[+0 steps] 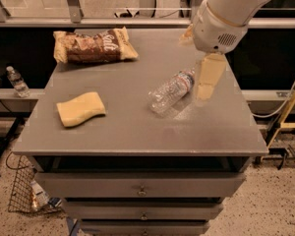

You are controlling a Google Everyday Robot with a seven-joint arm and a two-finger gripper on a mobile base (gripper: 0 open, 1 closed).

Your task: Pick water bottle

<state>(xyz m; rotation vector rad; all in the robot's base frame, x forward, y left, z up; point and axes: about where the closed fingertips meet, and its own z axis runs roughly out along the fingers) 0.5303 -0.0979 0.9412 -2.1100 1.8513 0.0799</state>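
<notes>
The water bottle (170,92) lies on its side on the grey table top (123,132), right of centre. It is clear and crinkled, and its white cap and blue-and-red label band point up and right. My gripper (196,69) hangs from the white arm at the top right, just above the bottle's cap end. Its two tan fingers stand apart: the long one (208,77) is right of the cap and the other one (187,35) is farther back. It holds nothing.
A brown snack bag (93,45) lies at the back left of the table. A yellow sponge (81,109) lies front left. Drawers (140,186) are under the top. A small upright bottle (17,81) stands off the table at left. A wire basket (28,193) sits on the floor.
</notes>
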